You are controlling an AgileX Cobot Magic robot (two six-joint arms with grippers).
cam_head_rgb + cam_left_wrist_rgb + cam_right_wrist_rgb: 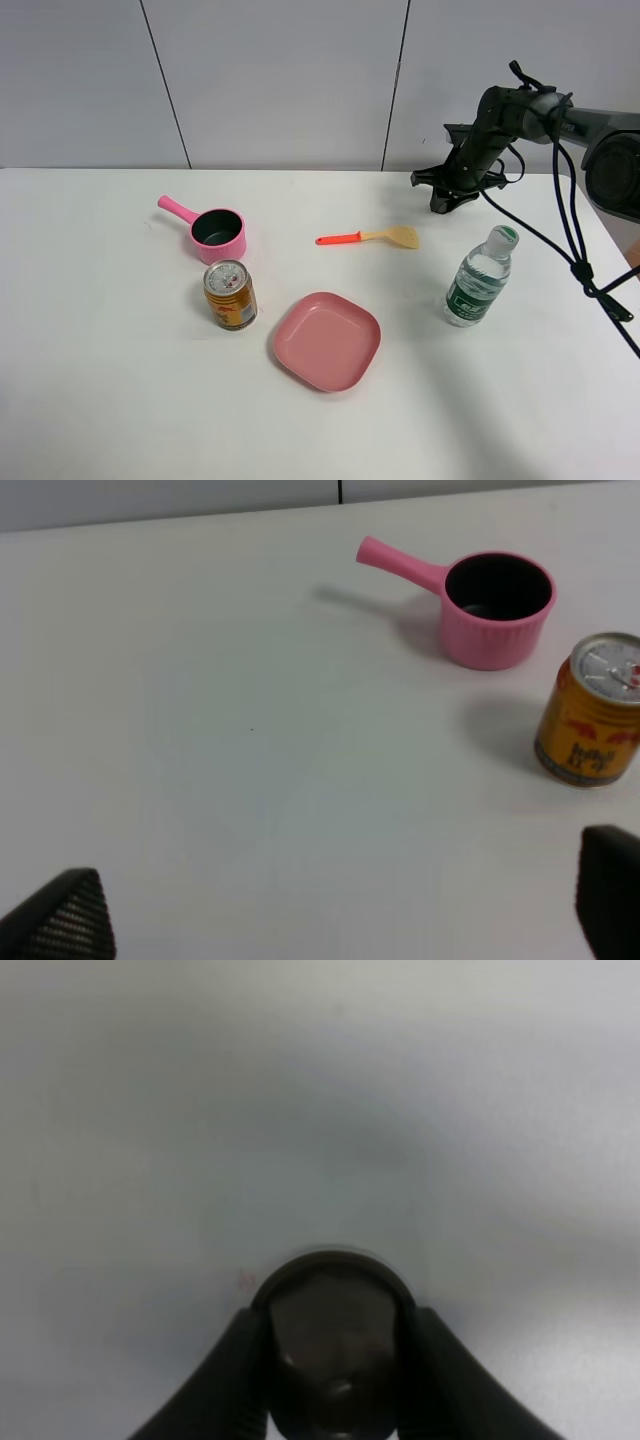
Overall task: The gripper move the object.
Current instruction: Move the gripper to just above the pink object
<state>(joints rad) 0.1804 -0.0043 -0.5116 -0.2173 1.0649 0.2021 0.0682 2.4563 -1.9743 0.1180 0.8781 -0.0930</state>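
Observation:
My right gripper (443,198) is at the far right back of the white table (100,400), its tip down at the surface. In the right wrist view its two black fingers (232,1370) are shut, close to the table. My left gripper (338,905) is out of the exterior high view. In the left wrist view its fingertips (65,918) stand wide apart and empty above bare table.
A pink saucepan (217,235) and a gold can (230,295) stand left of centre; both show in the left wrist view, saucepan (495,605) and can (592,725). A pink square plate (328,340), an orange-handled spatula (370,237) and a water bottle (480,278) lie nearer my right arm.

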